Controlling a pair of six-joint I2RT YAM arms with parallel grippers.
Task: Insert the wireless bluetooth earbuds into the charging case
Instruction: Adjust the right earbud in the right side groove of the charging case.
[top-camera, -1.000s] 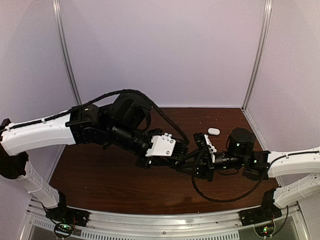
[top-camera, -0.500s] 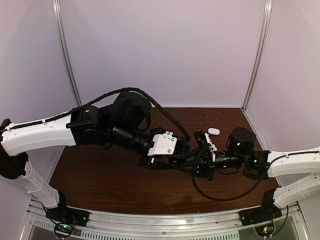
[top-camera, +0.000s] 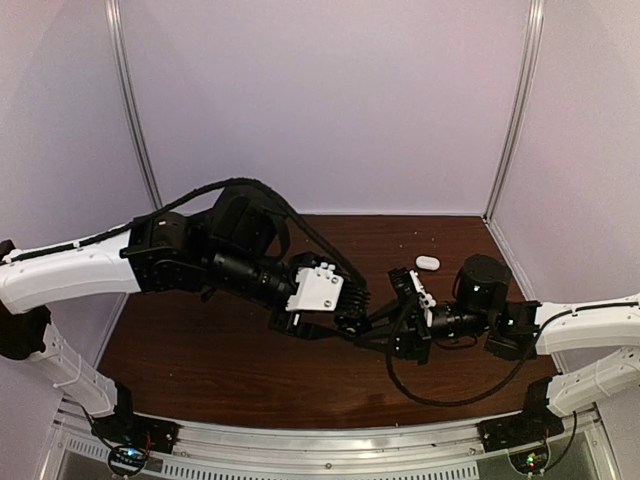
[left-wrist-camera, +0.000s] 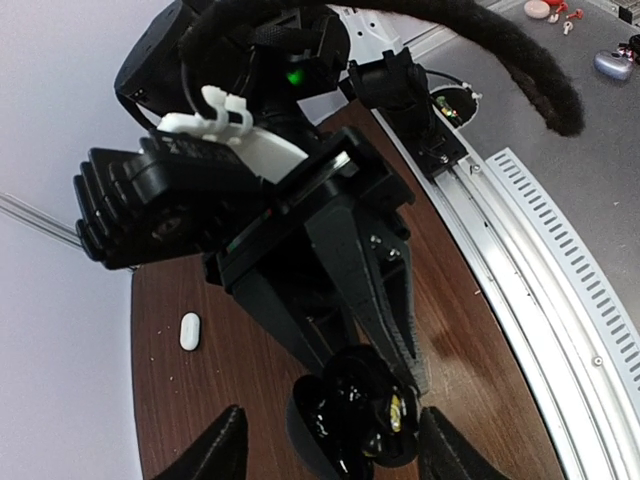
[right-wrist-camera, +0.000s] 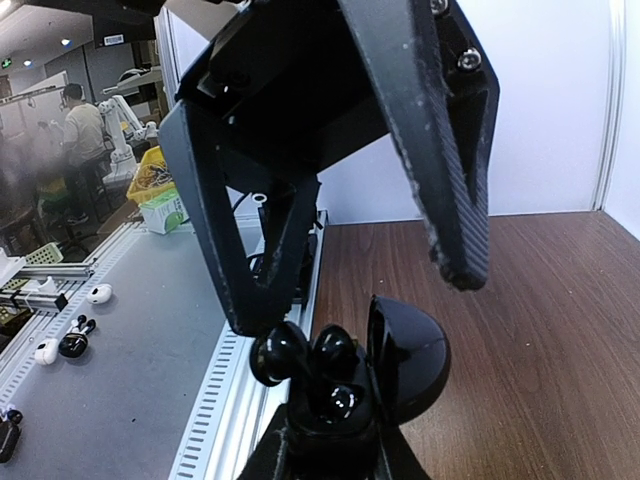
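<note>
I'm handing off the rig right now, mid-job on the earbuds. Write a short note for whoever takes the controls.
Left gripper: open and empty, fingers spread just above the case.
Right gripper: shut on the charging case, a glossy black one with its lid open.
Earbuds: both black buds are in the case, heads showing above the rim. Cannot tell whether they are fully seated.
A small white oval object lies on the table towards the back, untouched.
Done: both buds placed in the case.
Left: check the seating and press them down if needed.
</note>
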